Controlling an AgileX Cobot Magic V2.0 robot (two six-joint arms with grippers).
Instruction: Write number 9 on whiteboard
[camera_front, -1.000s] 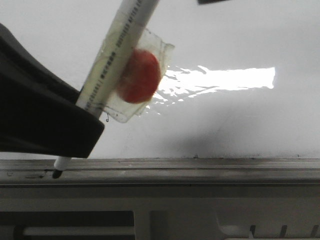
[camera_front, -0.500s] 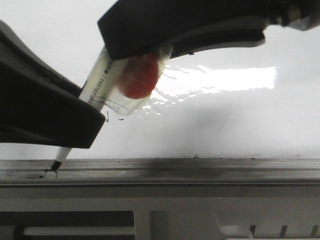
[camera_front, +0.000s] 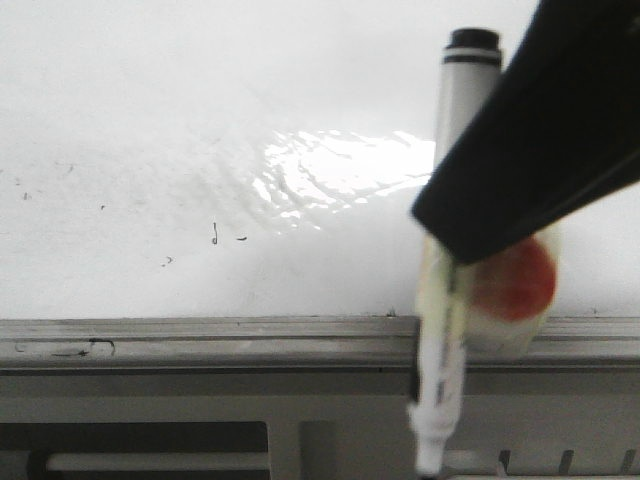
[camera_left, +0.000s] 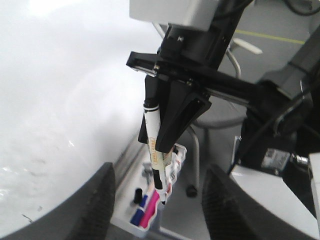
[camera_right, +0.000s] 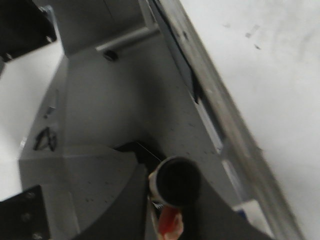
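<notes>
Glossy whiteboard (camera_front: 150, 120) glares; right end effector (camera_front: 455, 262) pinches marker (camera_front: 440, 400) over grey rail (camera_front: 200, 345).

Glossy whiteboard (camera_front: 150, 120), grey metal rail (camera_front: 250, 345)

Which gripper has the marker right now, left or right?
The right gripper: it is shut on the marker, tip pointing down. The left gripper is open, with nothing between its fingers.
</notes>
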